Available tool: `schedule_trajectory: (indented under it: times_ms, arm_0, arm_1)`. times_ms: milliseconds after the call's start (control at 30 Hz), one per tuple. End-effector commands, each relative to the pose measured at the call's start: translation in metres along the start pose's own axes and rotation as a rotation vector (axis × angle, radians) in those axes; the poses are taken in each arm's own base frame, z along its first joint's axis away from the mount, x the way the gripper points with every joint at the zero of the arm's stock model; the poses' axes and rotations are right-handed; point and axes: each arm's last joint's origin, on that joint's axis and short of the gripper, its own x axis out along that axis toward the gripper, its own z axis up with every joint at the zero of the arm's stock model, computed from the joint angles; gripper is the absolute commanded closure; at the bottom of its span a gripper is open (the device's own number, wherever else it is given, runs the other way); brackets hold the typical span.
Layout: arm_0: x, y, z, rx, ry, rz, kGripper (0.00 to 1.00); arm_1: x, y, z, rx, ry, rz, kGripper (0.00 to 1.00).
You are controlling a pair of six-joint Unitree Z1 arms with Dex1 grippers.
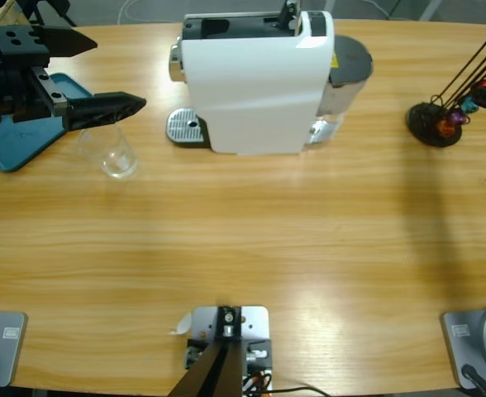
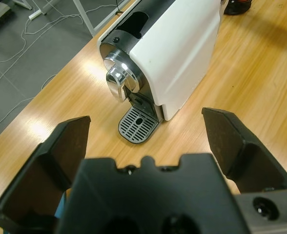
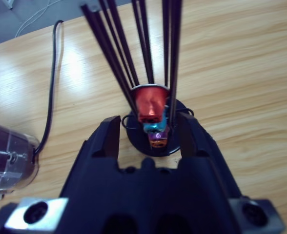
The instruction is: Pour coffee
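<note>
Wide-open left gripper facing coffee machine; right gripper, half-spread beside red capsule, only just in view overhead.

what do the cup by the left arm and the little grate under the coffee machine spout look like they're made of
The cup looks like clear glass or clear plastic: the wood grain shows straight through it, and which of the two is unclear. The grate looks like silvery metal or metal-coated plastic, with a dull sheen and rows of slots.

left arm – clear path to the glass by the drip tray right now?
Probably yes. The left gripper is open, its lower jaw right above the clear glass, with nothing between; the coffee machine stands off to the side.
</note>
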Motion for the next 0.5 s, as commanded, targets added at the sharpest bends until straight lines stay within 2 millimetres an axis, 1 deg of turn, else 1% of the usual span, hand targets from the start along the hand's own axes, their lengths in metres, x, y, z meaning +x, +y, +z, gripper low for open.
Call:
schedule_trajectory:
  times_ms: [33,100,267,333,367,500]
  arm_0:
    - [-0.0024,-0.0028,-0.0089,0.008,0.02,0.004,0.0]
    - [-0.0038,-0.0028,-0.0095,0.008,0.018,0.004,0.0]
    - [-0.0045,-0.0029,-0.0101,0.008,0.018,0.004,0.0]
    - [-0.004,-0.003,-0.0107,0.008,0.021,0.003,0.0]
    - [-0.004,-0.003,-0.0109,0.008,0.021,0.003,0.0]
    - [-0.0036,-0.0031,-0.0111,0.007,0.023,0.003,0.0]
  arm_1:
    - [0.0092,-0.0058,-0.0125,-0.011,0.055,-0.023,0.616]
    - [0.01,-0.0062,-0.0123,-0.009,0.054,-0.026,0.647]
    - [0.0137,-0.0064,-0.012,-0.008,0.054,-0.03,0.65]
    - [0.0138,-0.0065,-0.0117,-0.008,0.052,-0.03,0.667]
    - [0.0137,-0.0066,-0.012,-0.01,0.053,-0.03,0.715]
    - [0.0139,-0.0067,-0.0125,-0.016,0.054,-0.03,0.777]
